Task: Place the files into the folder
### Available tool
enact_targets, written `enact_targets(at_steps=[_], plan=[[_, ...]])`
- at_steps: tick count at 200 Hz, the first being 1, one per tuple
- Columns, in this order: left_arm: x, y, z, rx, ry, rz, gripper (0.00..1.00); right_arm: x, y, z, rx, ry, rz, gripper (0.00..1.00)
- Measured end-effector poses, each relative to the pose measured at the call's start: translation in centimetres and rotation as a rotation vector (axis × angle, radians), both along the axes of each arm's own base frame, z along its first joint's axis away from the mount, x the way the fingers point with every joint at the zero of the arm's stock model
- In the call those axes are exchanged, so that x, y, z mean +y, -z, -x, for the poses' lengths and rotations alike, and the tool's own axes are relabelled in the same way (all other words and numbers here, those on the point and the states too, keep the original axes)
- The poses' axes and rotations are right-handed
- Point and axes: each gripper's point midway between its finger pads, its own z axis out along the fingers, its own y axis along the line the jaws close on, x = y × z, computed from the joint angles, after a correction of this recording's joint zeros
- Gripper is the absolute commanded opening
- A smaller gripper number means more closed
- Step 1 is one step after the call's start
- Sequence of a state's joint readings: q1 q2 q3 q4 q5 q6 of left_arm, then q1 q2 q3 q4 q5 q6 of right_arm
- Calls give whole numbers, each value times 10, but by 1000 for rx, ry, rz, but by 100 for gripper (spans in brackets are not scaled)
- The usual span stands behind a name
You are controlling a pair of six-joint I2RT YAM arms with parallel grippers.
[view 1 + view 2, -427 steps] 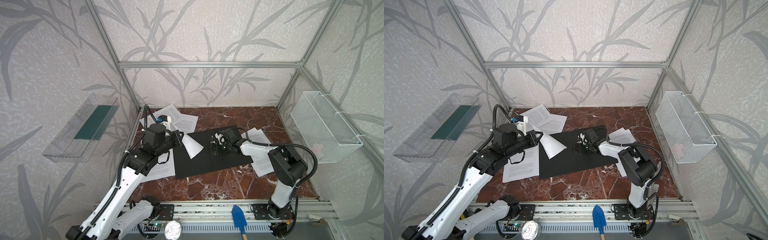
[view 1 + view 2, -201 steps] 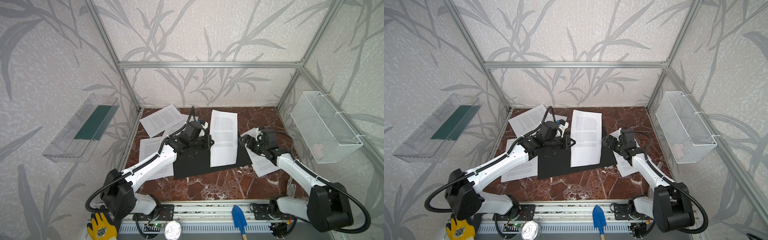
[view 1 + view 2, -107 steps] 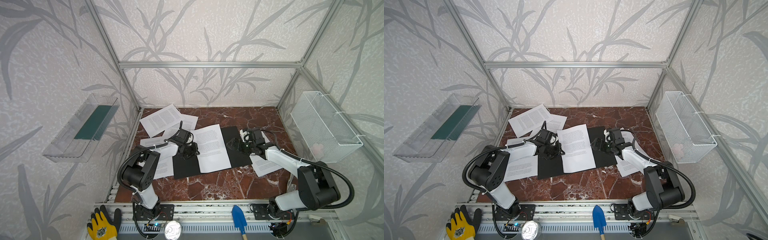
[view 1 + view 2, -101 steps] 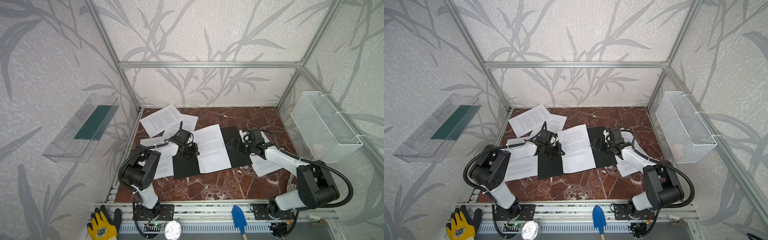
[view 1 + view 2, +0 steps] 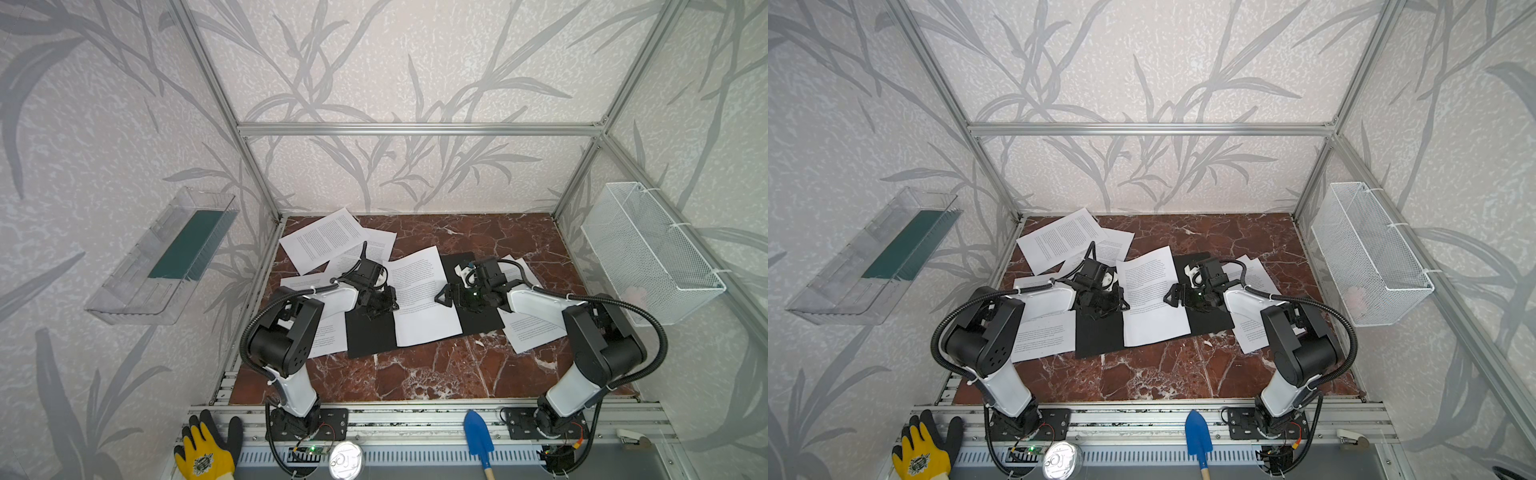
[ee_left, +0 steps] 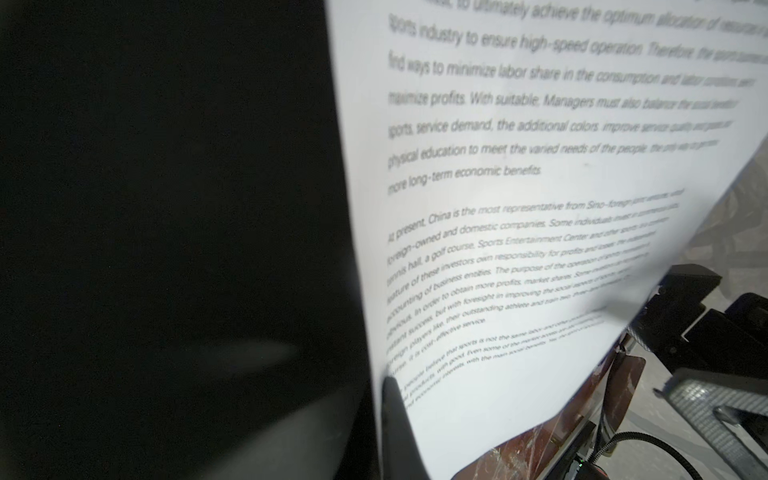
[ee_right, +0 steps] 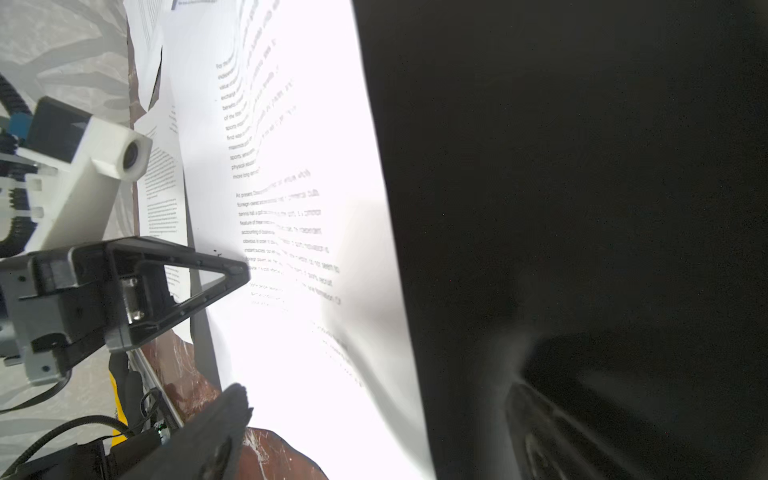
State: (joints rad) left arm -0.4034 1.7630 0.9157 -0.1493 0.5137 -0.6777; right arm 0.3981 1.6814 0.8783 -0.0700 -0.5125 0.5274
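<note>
Clock: twelve is the far wall, six is my end of the rig.
Front rail: on the ribbed aluminium I see a yellow-and-black knit glove (image 5: 203, 455) at 7, a round pull-tab tin (image 5: 344, 461) at 6, and a blue trowel (image 5: 478, 432) at 5.
Tabletop (image 5: 415, 374): polished red-brown marble with white veins.
Folder (image 5: 370, 336): thin, matte black, a wide flat rectangle across the middle of the marble.
Printed sheet (image 5: 424, 307): white paper with dense black paragraphs. It lies over the folder's middle, its near edge lies just inside the folder's, and it looks slightly bowed in the wrist views.
Left gripper (image 5: 380, 306): black, with triangular fingers closed tight. It sits on the folder at the sheet's 9 o'clock edge, tips touching the paper. It has the paper nipped.
Right gripper (image 5: 446, 296): jaws spread wide and clamping nothing, at the sheet's 3 o'clock edge over the folder.
Other files: loose sheets lie flat beside the folder at 9 (image 5: 328, 336) and at 3 (image 5: 528, 332), and more overlap at 11 (image 5: 324, 241).
Side walls: a clear plastic tray (image 5: 124, 291) at 9 holds a dark green panel (image 5: 187, 245), and a white wire-mesh basket (image 5: 648, 253) hangs at 3.
</note>
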Motion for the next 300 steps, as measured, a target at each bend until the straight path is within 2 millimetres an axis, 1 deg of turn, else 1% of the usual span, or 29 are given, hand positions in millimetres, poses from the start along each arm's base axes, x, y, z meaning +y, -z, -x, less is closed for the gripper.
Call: enact_targets(at_steps=[25, 34, 56, 87, 121, 152, 177, 200, 222, 230, 234, 238, 242, 244, 245, 246, 247, 249, 252, 269, 277, 280, 282, 285, 289, 292, 294, 297, 300], plan=[[2, 7, 0, 9, 3, -15, 0, 5, -1, -2, -2, -15, -26, 78], [2, 6, -1, 4, 4, -19, 0, 6, -2, -1, -3, -22, -34, 74], [1, 6, -4, -2, 5, -23, 0, 9, -6, -2, -14, -31, -54, 68], [1, 6, -4, -4, 8, -24, 0, 13, -13, -1, -28, -47, -71, 55], [1, 6, -4, -7, 11, -24, 0, 18, -17, 2, -55, -75, -54, 44], [1, 6, -5, -9, 11, -23, 0, 23, -21, 2, -75, -97, -43, 31], [1, 6, -5, -9, 11, -23, 0, 22, -19, 3, -75, -100, -30, 19], [0, 6, -5, -9, 12, -21, 0, 21, -18, 4, -76, -103, -10, 0], [0, 5, -5, -10, 13, -19, 0, 18, -19, 3, -81, -95, 10, 0], [0, 4, -5, -11, 13, -17, 5, 16, -20, 3, -83, -89, 21, 0], [0, 3, -5, -14, 13, -15, 8, 15, -21, 4, -86, -87, 28, 0], [0, 2, -5, -18, 14, -13, 14, 13, -22, 4, -89, -82, 35, 0], [-1, -1, -5, -24, 14, -9, 34, 11, -25, 4, -95, -78, 45, 0], [-1, -2, -5, -28, 15, -8, 59, 11, -25, 4, -96, -77, 46, 0], [-1, -4, -5, -32, 15, -7, 74, 11, -26, 4, -98, -77, 48, 0], [0, -4, -5, -35, 16, -7, 86, 10, -26, 4, -99, -77, 49, 0], [-1, -5, -5, -38, 18, -7, 92, 10, -26, 4, -101, -77, 51, 0], [0, -6, -4, -40, 16, -7, 97, 10, -27, 5, -103, -75, 54, 0], [0, -11, -4, -51, 17, -4, 99, 8, -30, 5, -109, -73, 60, 0], [3, -34, -2, -112, 9, 7, 99, 2, -41, 5, -131, -63, 90, 0], [6, -54, -1, -169, 0, 14, 99, -1, -48, 3, -150, -55, 113, 0], [7, -57, -1, -177, -1, 15, 99, -2, -50, 2, -155, -53, 118, 0], [8, -64, 0, -197, -3, 20, 99, -3, -51, 2, -157, -53, 122, 0], [9, -69, 0, -211, -6, 21, 99, -4, -53, 1, -164, -48, 132, 0], [11, -80, 1, -245, -11, 25, 99, -6, -56, -1, -171, -46, 147, 0], [11, -82, 1, -252, -13, 25, 99, -7, -56, -1, -173, -44, 152, 0], [12, -90, 2, -274, -16, 30, 99, -8, -58, -2, -177, -42, 160, 0], [13, -94, 2, -285, -17, 31, 99, -9, -59, -4, -181, -40, 170, 0], [15, -103, 3, -314, -23, 32, 99, -11, -59, -4, -183, -36, 180, 0]])
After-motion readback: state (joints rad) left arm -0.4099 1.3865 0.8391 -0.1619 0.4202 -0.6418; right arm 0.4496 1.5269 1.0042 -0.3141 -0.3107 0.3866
